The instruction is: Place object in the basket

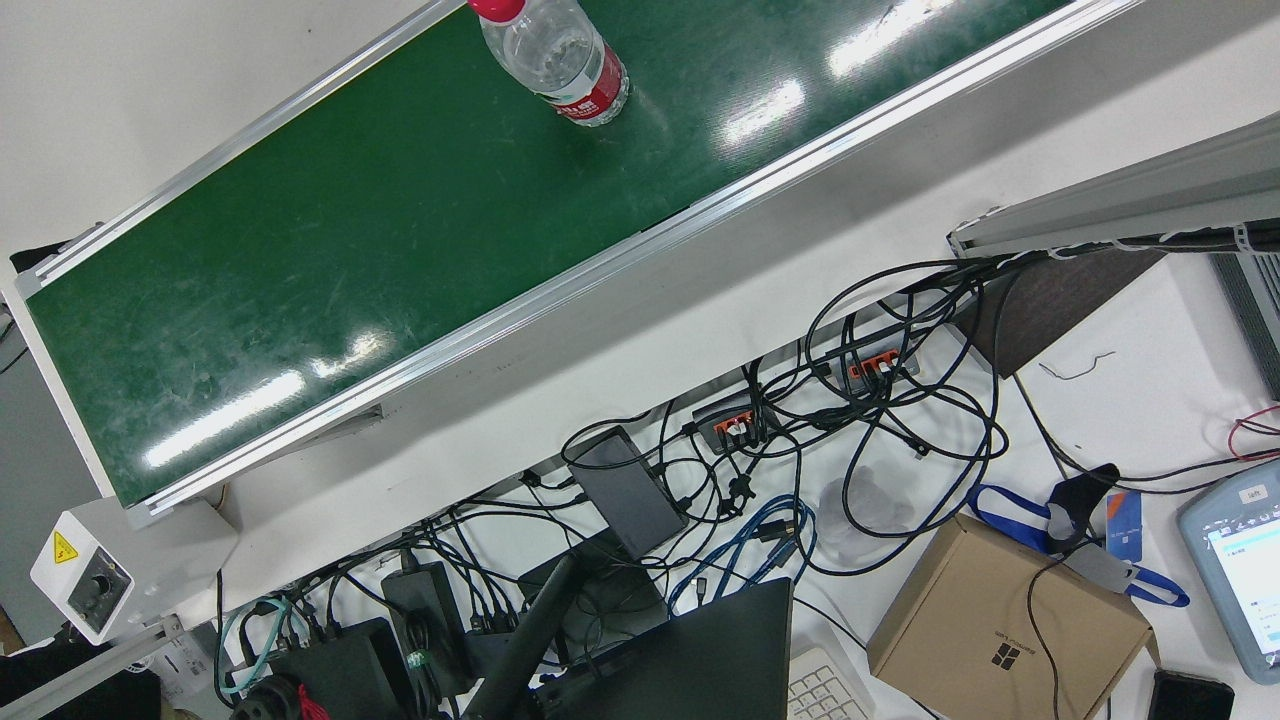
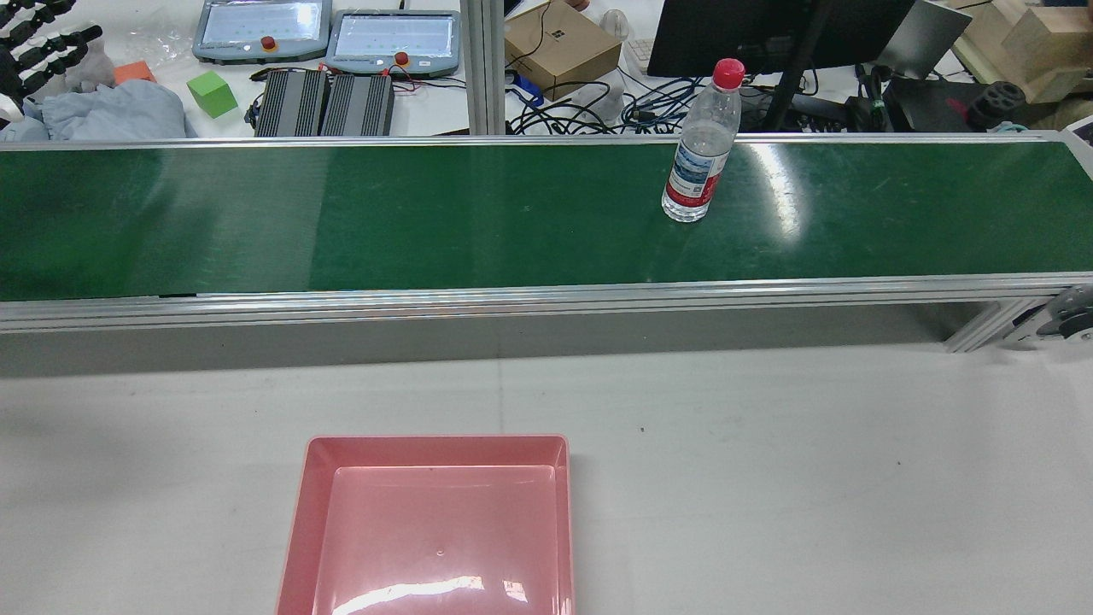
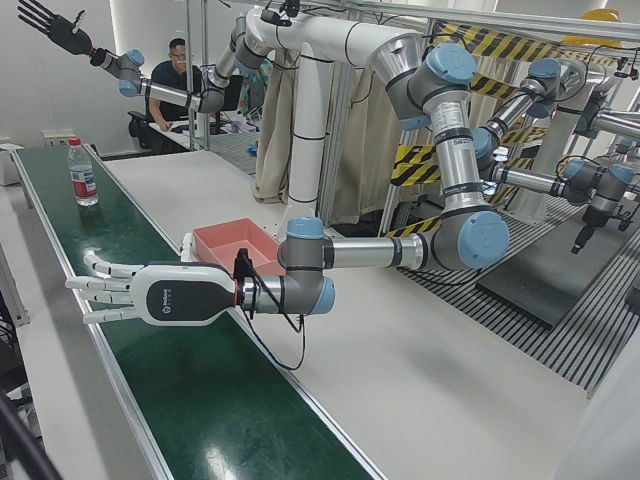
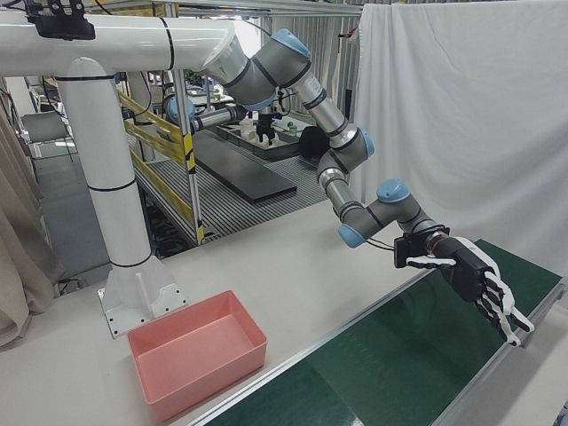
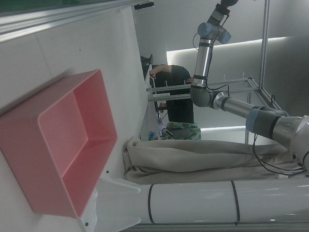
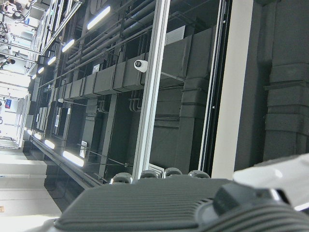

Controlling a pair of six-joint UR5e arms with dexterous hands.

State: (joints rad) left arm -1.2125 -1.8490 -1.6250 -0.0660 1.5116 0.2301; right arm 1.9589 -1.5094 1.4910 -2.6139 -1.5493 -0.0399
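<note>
A clear water bottle point(image 2: 700, 162) with a red cap and red label stands upright on the green conveyor belt point(image 2: 427, 222), towards its right part in the rear view. It also shows in the front view point(image 1: 560, 60) and far off in the left-front view point(image 3: 82, 172). The empty pink basket point(image 2: 435, 442) sits on the white table before the belt; the left hand view shows it too point(image 5: 67, 159). My left hand point(image 3: 150, 292) is open and flat over the belt's left end, far from the bottle, and also shows in the right-front view point(image 4: 475, 280). My right hand point(image 3: 50, 25) is raised high, fingers spread, holding nothing.
Behind the belt lie tangled cables point(image 1: 800, 450), a cardboard box point(image 2: 559, 47), two teach pendants point(image 2: 393, 38), a green cube point(image 2: 211, 93) and cloth. A person point(image 3: 170, 75) sits beyond the far end. The belt has raised aluminium rails point(image 2: 512, 295).
</note>
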